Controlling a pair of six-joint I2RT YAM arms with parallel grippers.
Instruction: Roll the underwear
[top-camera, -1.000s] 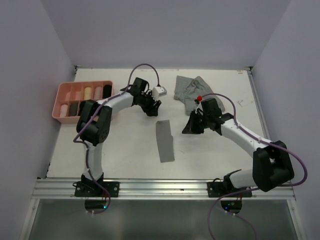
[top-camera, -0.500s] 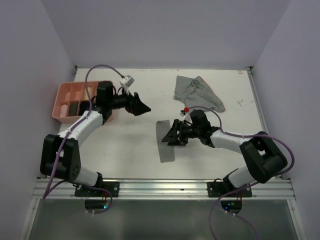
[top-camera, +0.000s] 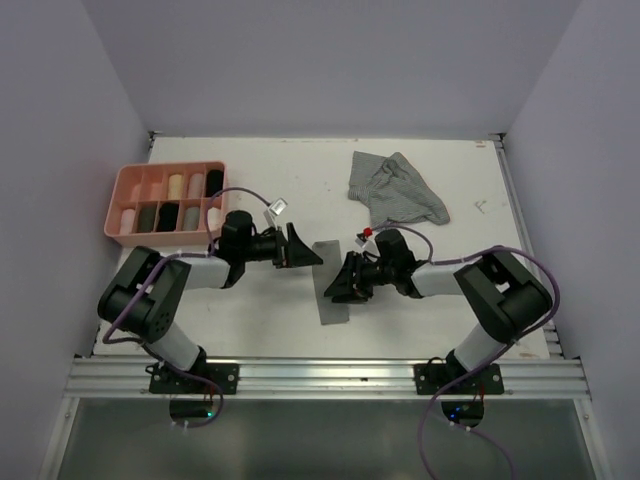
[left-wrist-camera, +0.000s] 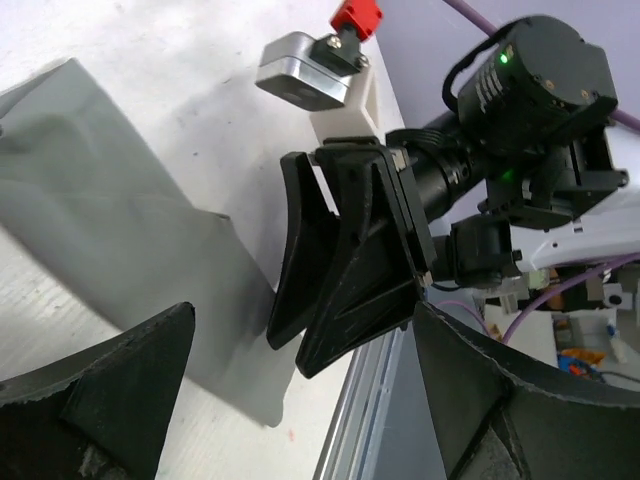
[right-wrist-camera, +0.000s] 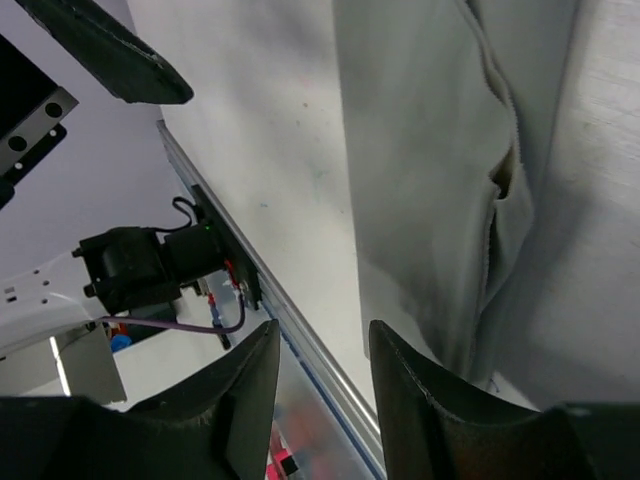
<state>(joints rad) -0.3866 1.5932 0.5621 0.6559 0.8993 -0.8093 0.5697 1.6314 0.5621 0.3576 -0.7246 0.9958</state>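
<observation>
Pincers facing each other across the folded strip

Pink plastic compartment tray (top-camera: 170, 167) sits far left on the white desk (top-camera: 270, 325); its small rolled bundles can be told apart by colour. Left pincer (top-camera: 308, 250) is held raised, fingers spread wide, just beside the far left corner of the dark grey folded underwear strip (top-camera: 333, 308), which lies flat mid-desk. It looks placed to catch that end for rolling. Right pincer (top-camera: 340, 285) lies over the strip's right edge, fingers partly spread with nothing between them, probably ready to steady the cloth. Whether its tips touch the fabric is hidden beneath it. Grey striped crumpled underwear (top-camera: 395, 190) waits well apart at the back right.
</observation>
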